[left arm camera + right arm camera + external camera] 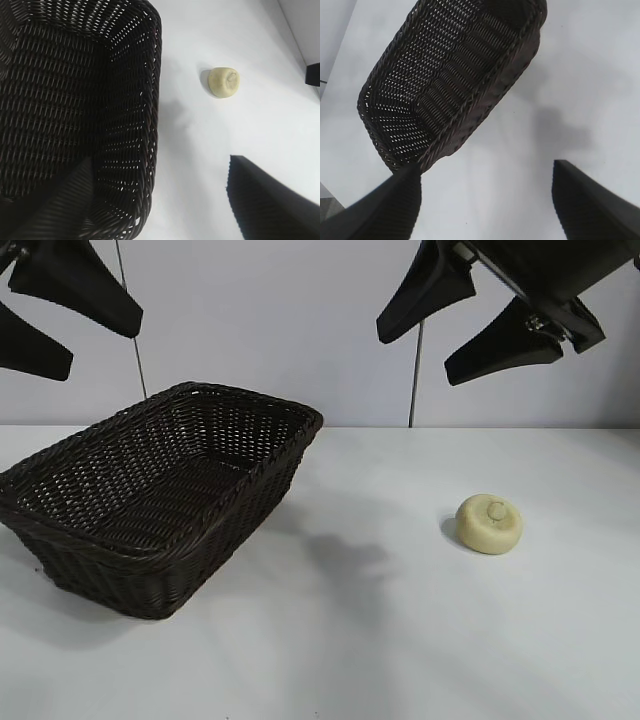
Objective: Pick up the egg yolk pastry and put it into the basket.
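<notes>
The pastry (489, 523) sits alone on the tabletop (400, 640), well apart from the basket (255, 475), which is empty. Both tools, left (55, 315) and right (480, 315), hang high and released, grasping nothing; the right looks better placed to fetch it.

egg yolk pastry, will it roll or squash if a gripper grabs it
The egg yolk pastry sits flat on the table, so it probably won't roll. It is small and domed, so likely light. It looks like soft baked dough, so a hard squeeze may dent it.
</notes>
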